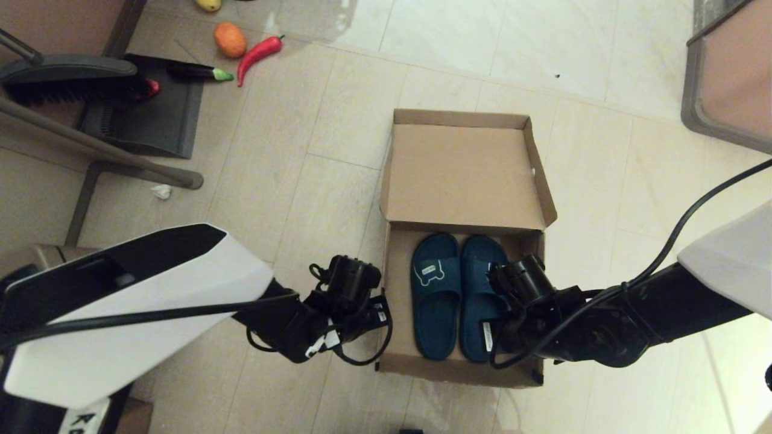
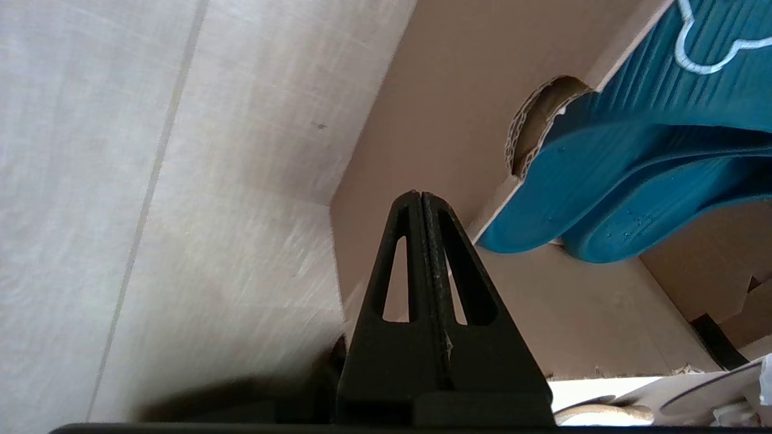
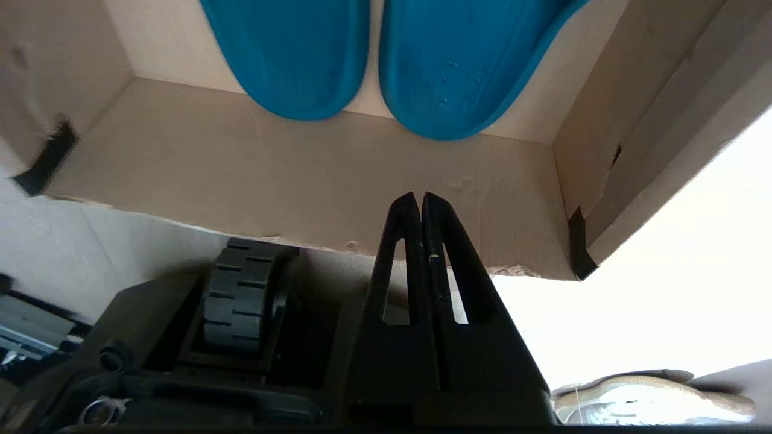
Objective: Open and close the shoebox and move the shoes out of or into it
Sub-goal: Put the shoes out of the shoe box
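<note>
The shoebox (image 1: 458,369) lies open on the floor, its lid (image 1: 464,175) folded back on the far side. Both navy shoes (image 1: 435,295) (image 1: 476,289) lie side by side inside, heels toward me. My left gripper (image 2: 420,194) is shut and empty, hanging just outside the box's left wall (image 2: 458,90) near the front corner. My right gripper (image 3: 420,196) is shut and empty too, above the box's near wall (image 3: 301,181), close to the heel of the right shoe (image 3: 464,66). In the head view both sets of fingers are hidden under the wrists.
A red pepper (image 1: 259,53), an orange fruit (image 1: 230,39) and an eggplant (image 1: 193,72) lie on the floor far left, beside a dustpan (image 1: 151,114) and brush (image 1: 66,81). Metal legs (image 1: 96,150) stand left. A table corner (image 1: 724,78) is far right.
</note>
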You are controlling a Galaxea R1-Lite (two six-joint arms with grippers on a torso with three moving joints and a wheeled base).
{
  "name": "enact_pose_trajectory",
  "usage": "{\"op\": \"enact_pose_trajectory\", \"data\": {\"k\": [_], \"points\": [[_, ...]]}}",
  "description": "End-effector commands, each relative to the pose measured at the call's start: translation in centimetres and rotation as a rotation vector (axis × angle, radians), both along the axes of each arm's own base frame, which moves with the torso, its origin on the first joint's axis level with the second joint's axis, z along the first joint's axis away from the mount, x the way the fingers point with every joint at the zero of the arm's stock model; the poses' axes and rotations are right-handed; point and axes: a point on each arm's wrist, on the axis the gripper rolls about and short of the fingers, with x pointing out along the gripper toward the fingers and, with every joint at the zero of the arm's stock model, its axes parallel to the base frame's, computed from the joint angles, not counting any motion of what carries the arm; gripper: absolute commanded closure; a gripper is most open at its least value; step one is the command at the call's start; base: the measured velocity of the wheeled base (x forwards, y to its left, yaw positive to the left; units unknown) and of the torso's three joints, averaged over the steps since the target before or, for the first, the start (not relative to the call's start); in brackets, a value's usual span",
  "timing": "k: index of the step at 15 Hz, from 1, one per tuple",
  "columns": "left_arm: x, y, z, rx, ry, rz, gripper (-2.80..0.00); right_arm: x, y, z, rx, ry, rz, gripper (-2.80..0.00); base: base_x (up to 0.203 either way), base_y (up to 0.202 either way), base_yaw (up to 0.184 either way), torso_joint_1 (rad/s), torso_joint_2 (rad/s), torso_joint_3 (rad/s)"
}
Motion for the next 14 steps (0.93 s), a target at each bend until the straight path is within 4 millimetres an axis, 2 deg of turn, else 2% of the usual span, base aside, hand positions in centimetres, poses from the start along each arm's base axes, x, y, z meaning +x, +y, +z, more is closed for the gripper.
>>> {"op": "enact_pose_trajectory", "data": {"k": [1, 3, 6, 7, 11, 14], "points": [[-0.8, 1.0, 1.8, -0.013, -0.019, 0.014, 0.0, 0.3, 0.2, -1.2, -0.008, 0.015, -0.003, 0.0, 0.0, 0.0, 0.0, 0.0, 0.0, 0.0], [-1.5, 1.7, 2.8, -0.017, -0.027, 0.018, 0.0, 1.1, 0.6, -1.9, 0.013, -0.026, -0.002, 0.0, 0.0, 0.0, 0.0, 0.0, 0.0, 0.0], [-1.3, 2.2, 2.9, -0.012, -0.028, 0.029, 0.0, 2.3, 1.4, -3.6, 0.014, -0.037, 0.001, 0.0, 0.0, 0.0, 0.0, 0.0, 0.0, 0.0], [-1.2, 2.3, 3.0, -0.013, -0.03, 0.033, 0.0, 2.7, 1.6, -3.7, 0.016, -0.048, 0.006, -2.8, 0.0, 0.0, 0.0, 0.0, 0.0, 0.0], [-1.1, 2.4, 2.7, -0.011, -0.026, 0.037, 0.0, 1.8, 1.2, -2.9, -0.046, -0.083, 0.015, -2.8, 0.0, 0.0, 0.0, 0.0, 0.0, 0.0], [-1.0, 2.8, 2.9, -0.011, -0.029, 0.046, 0.0, 2.8, 1.8, -4.6, -0.04, -0.124, 0.011, -2.8, 0.0, 0.0, 0.0, 0.0, 0.0, 0.0]]}}
